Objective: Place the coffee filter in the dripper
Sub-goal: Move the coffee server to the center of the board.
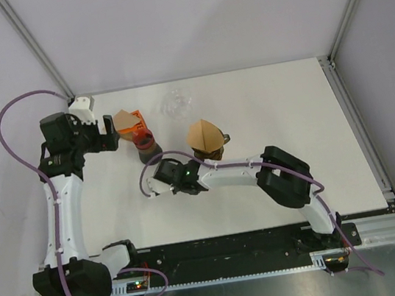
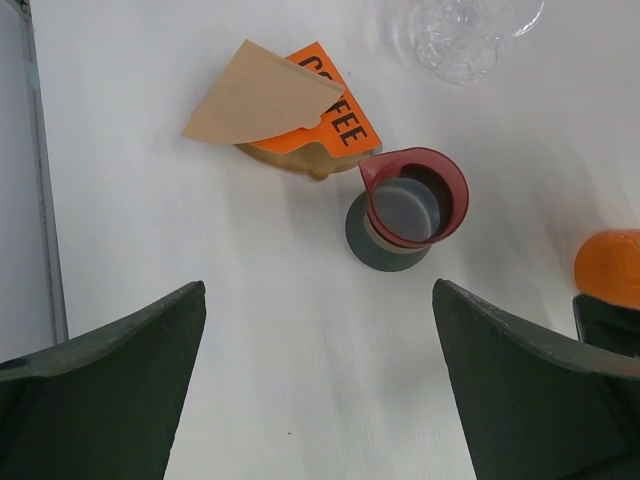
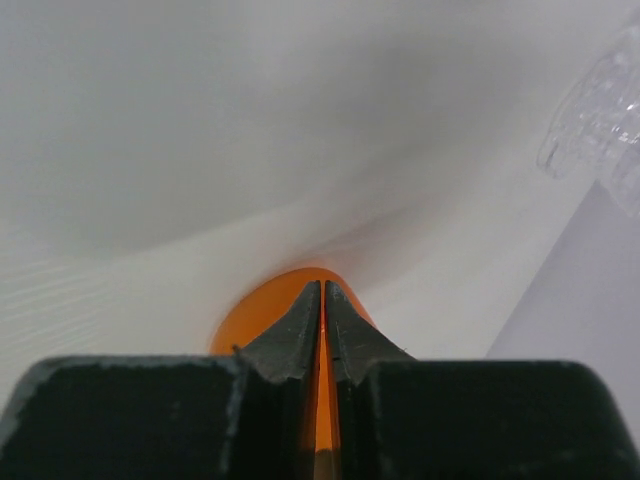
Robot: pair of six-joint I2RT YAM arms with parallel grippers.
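Top external view shows two brown paper filters on the bench (image 1: 272, 99). The first filter (image 1: 126, 118) lies on the orange COFFEE stand (image 2: 338, 118), over on the left. The second filter (image 1: 205, 135) stands like a cone on a dark holder (image 1: 224, 139) in the middle. I think that holder is the dripper. I also count one red cup (image 2: 412, 205), one clear glass thing (image 2: 465, 35), one small orange thing (image 2: 607, 266) and two arms.

The left claw (image 2: 318, 290) is wide apart and holds nothing. It hangs over the bench near the red cup and the stand. The right claw (image 3: 322, 290) is pinched together on the thin orange thing, and I cannot tell what that is.

What could go wrong? The right arm lies just beside the second filter. If it swings, it could bump the paper and tip it off. Paper is light and bends, so a hard squeeze could crush it and a soft one could let it slip. The left claw could knock the red cup if it goes for the stand.
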